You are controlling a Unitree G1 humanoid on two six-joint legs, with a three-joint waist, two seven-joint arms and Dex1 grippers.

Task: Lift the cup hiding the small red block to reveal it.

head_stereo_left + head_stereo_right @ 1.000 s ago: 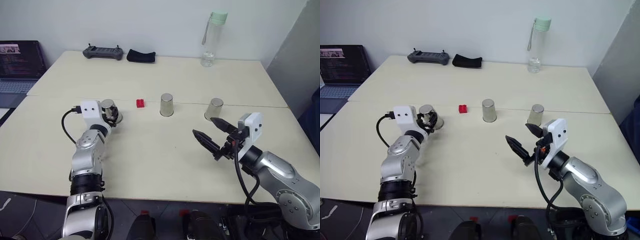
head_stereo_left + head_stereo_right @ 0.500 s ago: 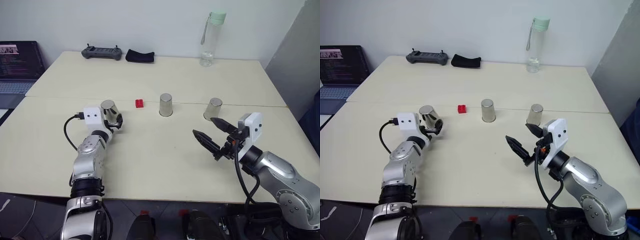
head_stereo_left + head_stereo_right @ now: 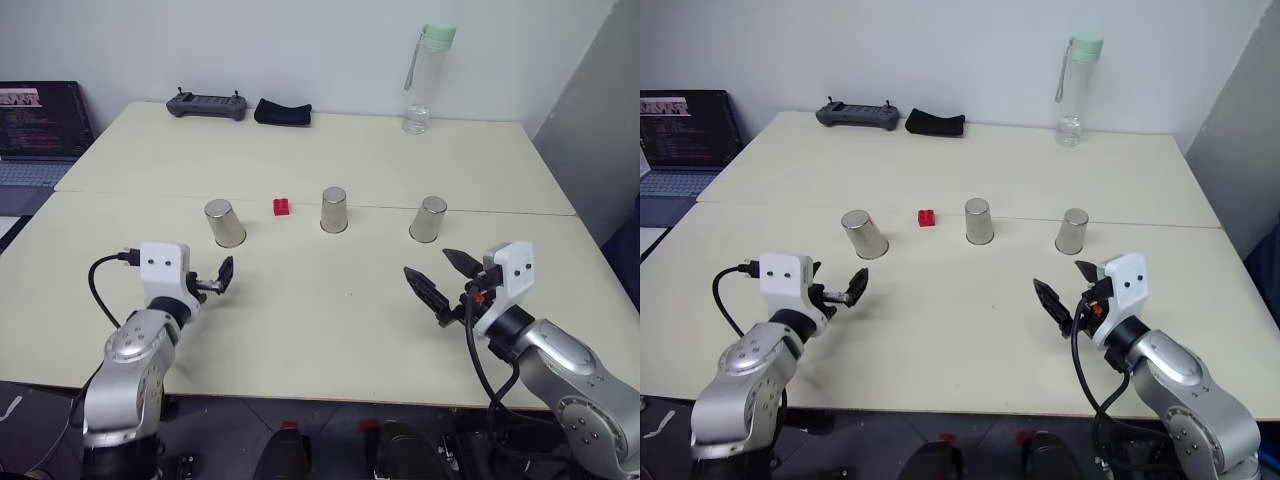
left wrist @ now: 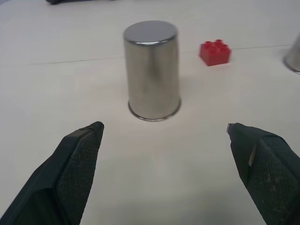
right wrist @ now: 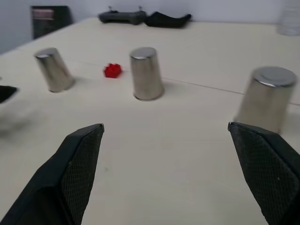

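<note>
Left cup (image 4: 152, 70) ahead of open left claw (image 4: 164, 154)

A pale cream table (image 3: 330, 300), made of two tops joined along a seam. Three steel cups stand upside down in a row near the seam: left cup (image 3: 224, 222), middle cup (image 3: 334, 210), right cup (image 3: 429, 219). The small red block (image 3: 282, 207) lies uncovered between the left and middle cups. At the far edge: black controller (image 3: 206, 104), black pouch (image 3: 283, 112), clear bottle (image 3: 420, 80) with green lid.
</note>
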